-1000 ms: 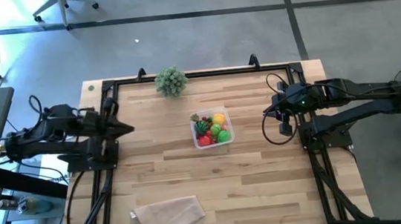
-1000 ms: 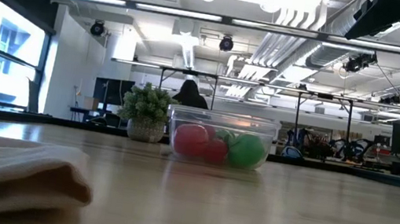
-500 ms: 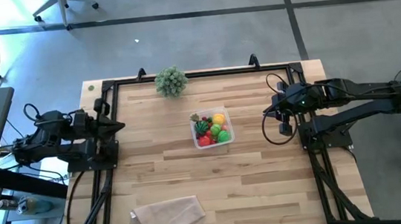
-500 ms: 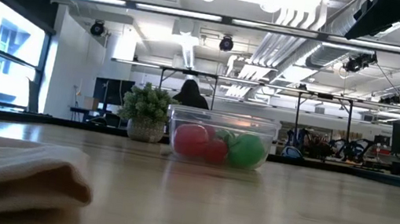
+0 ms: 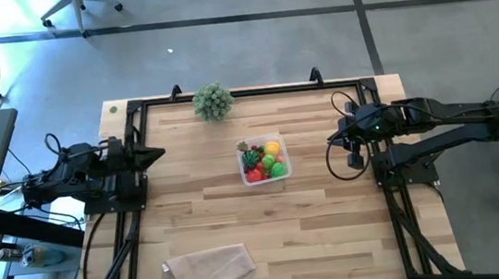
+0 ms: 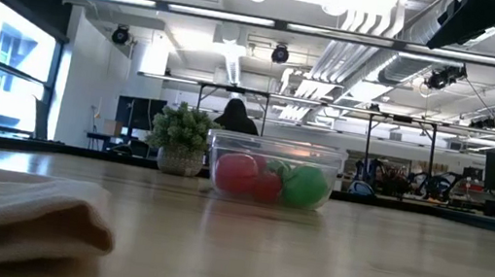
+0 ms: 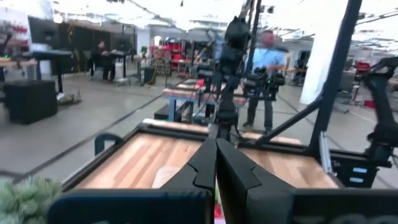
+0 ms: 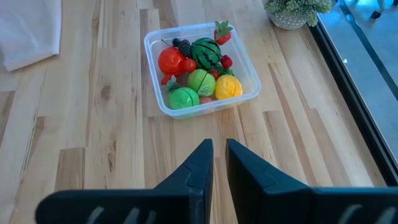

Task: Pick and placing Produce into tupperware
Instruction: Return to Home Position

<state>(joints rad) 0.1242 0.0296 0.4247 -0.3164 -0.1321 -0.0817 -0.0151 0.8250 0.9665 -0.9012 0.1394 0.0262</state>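
At the table's middle the tupperware (image 5: pixel 263 160) holds the produce (image 8: pixel 199 65); both grippers, left (image 5: pixel 154 153) and right (image 5: pixel 333 137), sit closed, empty, well apart at the side edges; little risk remains beyond a sweeping arm nudging it.

Both arms are dark, nearly black, built of blocky jointed segments; loose black cables loop along each arm; the left pincer (image 5: pixel 156 153) ends in a narrow, pointed pair of fingers; the right pincer (image 8: pixel 215 163) has two flat, matte black fingers with angular, tapered tips.
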